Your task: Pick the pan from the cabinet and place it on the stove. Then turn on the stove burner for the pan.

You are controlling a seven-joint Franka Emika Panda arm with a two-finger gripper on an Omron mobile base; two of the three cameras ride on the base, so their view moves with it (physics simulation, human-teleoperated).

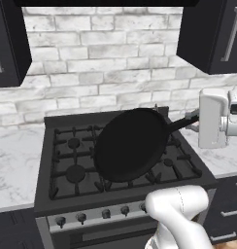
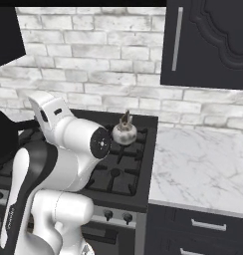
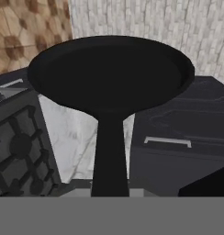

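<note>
The pan (image 1: 131,144) is hanging tilted above the stove (image 1: 72,160), left of its right-hand burners, clear of the grates. The fingers (image 1: 194,116) are pinching the tip of its long handle, well left of the stove's right edge.

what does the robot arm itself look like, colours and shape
The arm is glossy white with rounded, tube-like links and bulging joints. A black band runs up its lower link, and a round dark cap with small pale dots covers one joint. The end effector sits on a boxy white wrist block, with a small grey part showing beside it.
</note>
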